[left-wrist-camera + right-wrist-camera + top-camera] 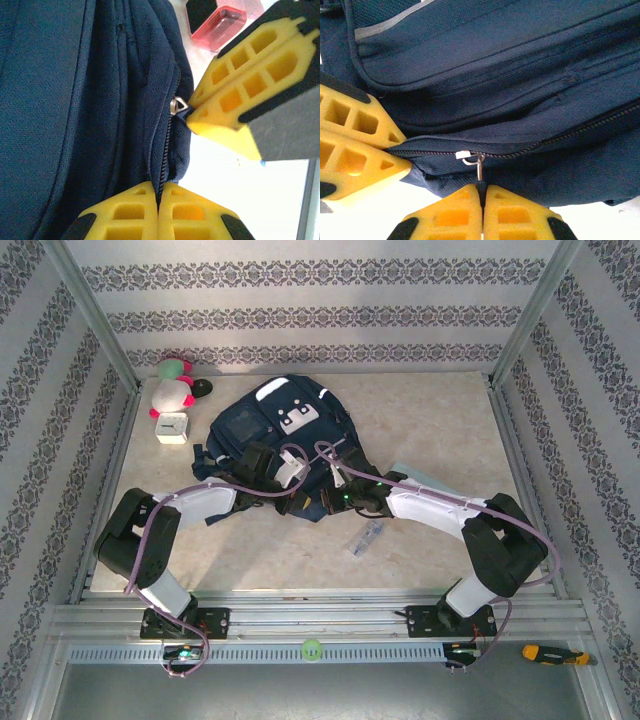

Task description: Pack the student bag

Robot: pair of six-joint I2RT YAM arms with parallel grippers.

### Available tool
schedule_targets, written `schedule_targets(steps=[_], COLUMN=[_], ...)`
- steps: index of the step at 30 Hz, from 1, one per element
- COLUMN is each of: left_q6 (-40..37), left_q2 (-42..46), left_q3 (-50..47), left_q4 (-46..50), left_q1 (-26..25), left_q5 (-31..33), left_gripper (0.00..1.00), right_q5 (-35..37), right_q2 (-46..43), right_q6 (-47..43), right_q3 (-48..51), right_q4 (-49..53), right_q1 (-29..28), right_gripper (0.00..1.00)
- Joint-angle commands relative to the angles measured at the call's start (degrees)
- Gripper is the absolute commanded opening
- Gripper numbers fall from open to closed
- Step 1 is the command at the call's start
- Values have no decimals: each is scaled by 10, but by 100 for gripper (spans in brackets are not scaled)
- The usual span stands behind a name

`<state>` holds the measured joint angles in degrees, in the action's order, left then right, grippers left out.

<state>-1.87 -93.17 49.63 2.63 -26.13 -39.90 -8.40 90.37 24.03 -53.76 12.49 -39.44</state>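
Note:
The student bag (285,425), a navy-blue backpack with grey buckle patches, lies flat at the back middle of the table. Both grippers meet at its near edge. My left gripper (300,505) (159,197) is shut on the bag's fabric right at the zipper line (167,150). My right gripper (330,503) (481,192) is shut on the dark tab of the zipper pull (479,170), whose metal ring hangs from the slider. In the left wrist view the right gripper's yellow fingers (240,95) pinch that pull (177,106). The left fingers (355,145) show beside the zipper in the right wrist view.
A pink, green and white plush toy (175,385) and a small white box (172,428) sit at the back left. A clear plastic item (366,537) lies in front of the bag, a pale blue flat thing (425,483) under the right arm. An orange screwdriver (548,653) rests on the front rail.

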Motion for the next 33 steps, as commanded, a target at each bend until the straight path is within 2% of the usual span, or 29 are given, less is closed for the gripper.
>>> schedule_targets(steps=[1,7,11,13,15,16,18,19,21,26,31,33], left_q6=[-41,-128,-186,-210,-225,-229,-229,-225,-202,-176,-151,-157], left_q2=[16,40,65,80,90,95,99,100,101,62,-12,-36], left_q3=[27,55,64,60,50,45,45,48,48,58,99,114], left_q4=[63,174,243,269,274,271,269,263,226,111,48,48], left_q1=[6,16,30,35,37,37,36,32,12,-53,-66,-67], left_q5=[25,96,160,194,219,214,164,136,120,138,164,172], left_gripper=[0,0,0,5,20,31,51,58,64,71,72,69], right_q5=[18,-6,-65,-130,-174,-192,-205,-211,-218,-218,-211,-208], right_q2=[-12,-32,-36,-35,-29,-25,-17,-13,-8,-7,-9,-9], right_q6=[-14,-35,-52,-53,-42,-36,-29,-28,-25,-22,-21,-18], right_q3=[-7,5,14,25,34,38,41,42,42,45,45,44], right_q4=[28,50,39,10,-18,-30,-39,-42,-45,-48,-47,-46], right_q1=[31,103,125,121,114,110,102,98,91,86,87,88], right_gripper=[0,0,0,0,0,0,0,0,0,0,0,0])
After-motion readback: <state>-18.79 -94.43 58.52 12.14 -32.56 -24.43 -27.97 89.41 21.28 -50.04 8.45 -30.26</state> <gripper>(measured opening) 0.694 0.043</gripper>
